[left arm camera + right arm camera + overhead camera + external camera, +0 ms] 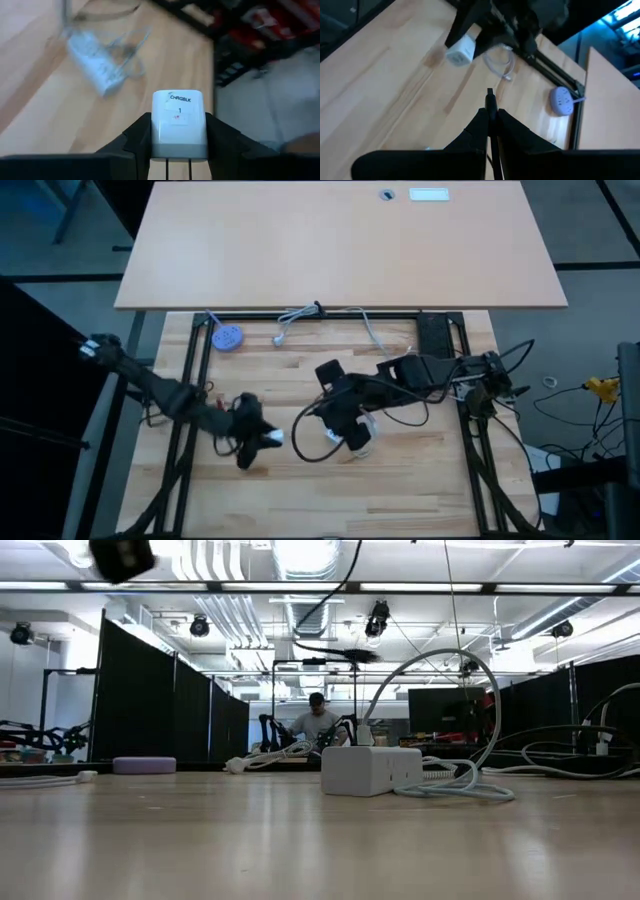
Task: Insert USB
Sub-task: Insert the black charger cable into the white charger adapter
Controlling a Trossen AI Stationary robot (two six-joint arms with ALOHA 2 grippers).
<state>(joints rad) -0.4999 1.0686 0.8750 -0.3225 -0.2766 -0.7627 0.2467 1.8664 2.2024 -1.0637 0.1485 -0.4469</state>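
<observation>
The wooden table (420,480) is seen from above with both dark arms reaching in over it. On it, near the middle, a white power strip (371,770) is set flat with its pale cord (470,720) arching up and over behind it. A white charger block (178,122) (marked CHRGBLK and 1) is clamped between the fingers of the left gripper (178,150), which are parted just to the block's width and pressed on its two sides; it is held in the air left of the strip, well apart from it. The right gripper (490,107) is closed tight, with a thin black cable plug between its fingers, and is placed above the strip. A small lilac disc (228,338) is left near the table's far left corner.
</observation>
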